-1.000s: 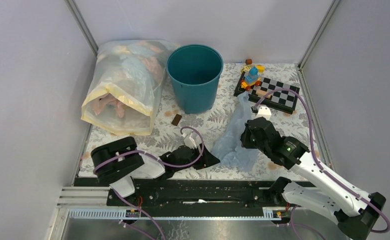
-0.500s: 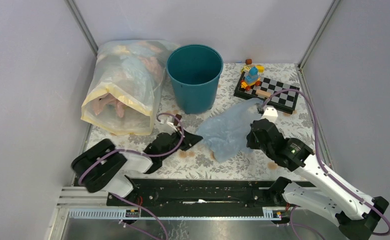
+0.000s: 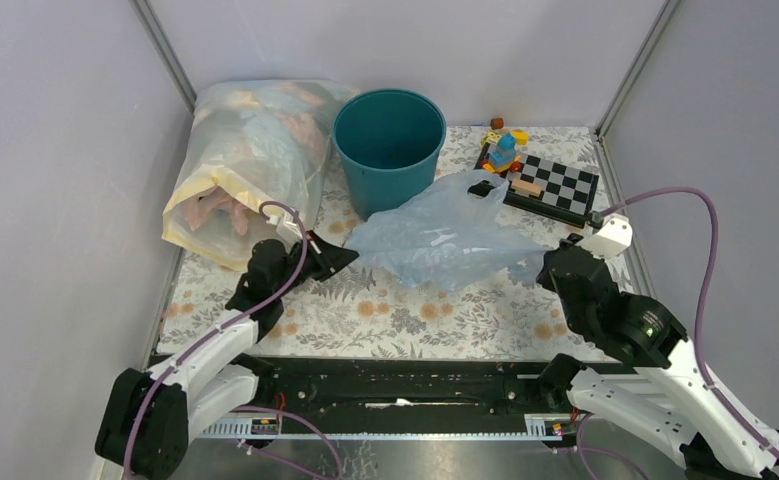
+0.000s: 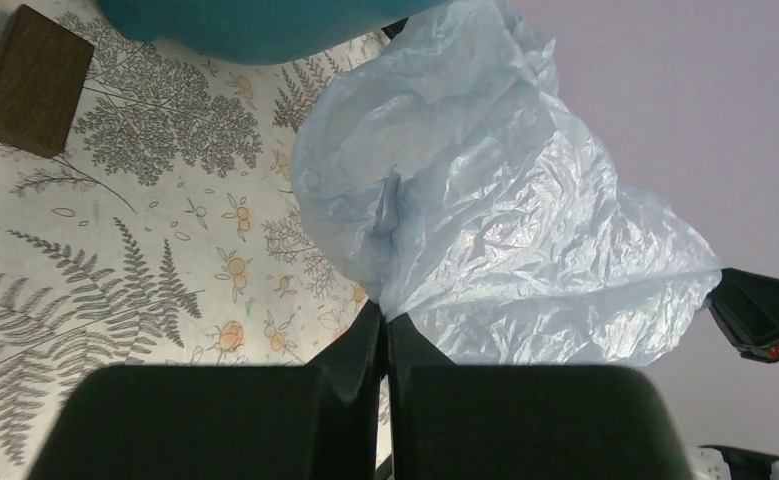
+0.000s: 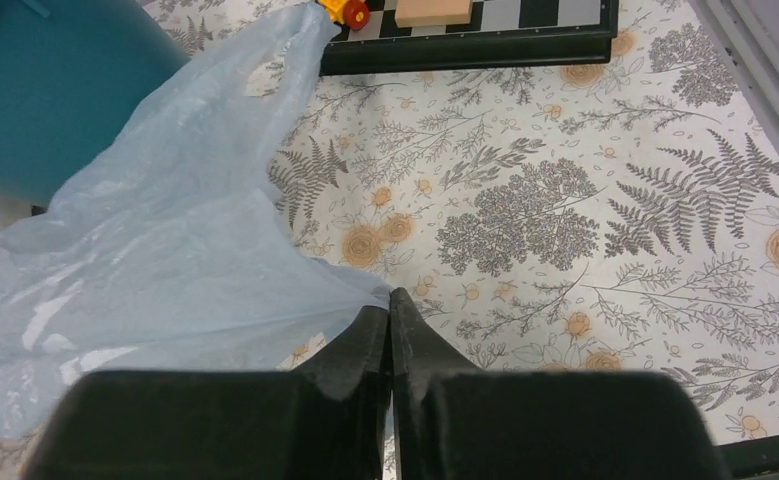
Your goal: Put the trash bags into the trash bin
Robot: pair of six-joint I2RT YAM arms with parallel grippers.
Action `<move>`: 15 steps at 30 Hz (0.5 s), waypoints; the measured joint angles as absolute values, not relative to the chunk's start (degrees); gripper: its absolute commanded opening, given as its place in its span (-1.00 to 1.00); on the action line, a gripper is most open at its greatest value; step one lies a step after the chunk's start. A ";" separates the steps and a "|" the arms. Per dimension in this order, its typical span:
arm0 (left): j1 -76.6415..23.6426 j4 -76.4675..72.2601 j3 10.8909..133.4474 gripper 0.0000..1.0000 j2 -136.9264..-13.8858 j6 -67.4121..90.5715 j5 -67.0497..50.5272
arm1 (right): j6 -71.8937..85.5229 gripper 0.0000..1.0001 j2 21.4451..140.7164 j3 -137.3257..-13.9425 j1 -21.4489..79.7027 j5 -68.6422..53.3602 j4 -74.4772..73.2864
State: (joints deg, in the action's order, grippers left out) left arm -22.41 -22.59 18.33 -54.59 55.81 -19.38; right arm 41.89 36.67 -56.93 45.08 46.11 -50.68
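Note:
The trash bag (image 3: 435,235), thin, crinkly and pale blue, hangs stretched between my two grippers just in front of the teal trash bin (image 3: 389,150). My left gripper (image 3: 353,252) is shut on its left edge, and the left wrist view shows the plastic (image 4: 505,230) pinched at the fingertips (image 4: 385,315) below the bin (image 4: 255,25). At the bag's right corner my right gripper (image 3: 539,262) is shut on the film. In the right wrist view the jaws (image 5: 390,300) meet on that corner, with the bag (image 5: 165,260) spreading left toward the bin (image 5: 45,90).
A large clear yellowish bag (image 3: 245,170) stuffed with cloth lies left of the bin. A black checkerboard (image 3: 550,185) with small toys sits at the back right. A small brown block (image 4: 30,80) lies on the floral cloth near the bin's base. Grey walls close in on both sides.
The left gripper shut on the bag's left edge and swung back toward the bin. The right arm drew to the right, spreading the bag wide between them.

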 measured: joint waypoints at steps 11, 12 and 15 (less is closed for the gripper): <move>-16.75 -9.63 21.30 -1.00 -59.16 48.99 -29.34 | 28.93 0.08 45.08 -57.49 44.77 36.32 -47.05; -16.75 -9.13 21.30 -1.00 -59.40 48.80 -29.82 | 27.49 -0.01 46.85 -57.69 44.77 33.58 -46.57; -16.75 -8.64 21.30 -1.00 -59.44 48.07 -30.48 | 24.49 0.15 50.78 -57.87 44.73 26.09 -44.97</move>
